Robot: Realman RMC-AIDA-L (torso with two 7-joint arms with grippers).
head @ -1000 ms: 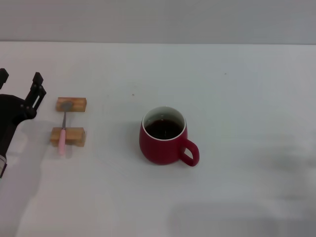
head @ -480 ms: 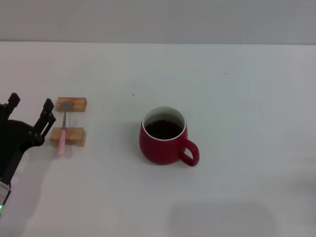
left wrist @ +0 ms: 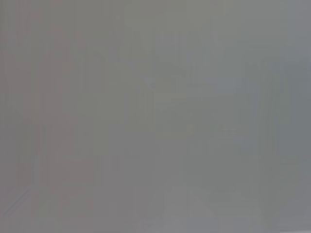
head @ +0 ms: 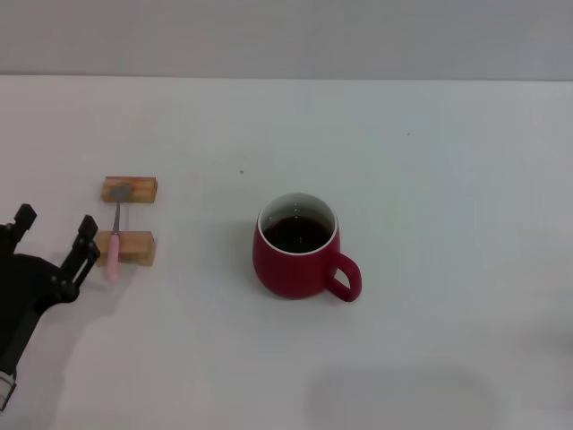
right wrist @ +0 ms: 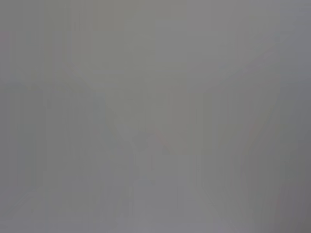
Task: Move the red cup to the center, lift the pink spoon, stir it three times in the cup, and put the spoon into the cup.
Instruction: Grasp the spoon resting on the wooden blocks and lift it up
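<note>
Overhead, plain white table point(head: 430, 161).

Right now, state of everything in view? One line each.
Red cup: upright mid-table, dark liquid inside, handle toward the robot's right, no spoon in it.
Pink spoon: lying across two wooden blocks, not gripped.
Left end effector: open, empty, just left of the spoon handle.
Right end effector: not in view.
</note>
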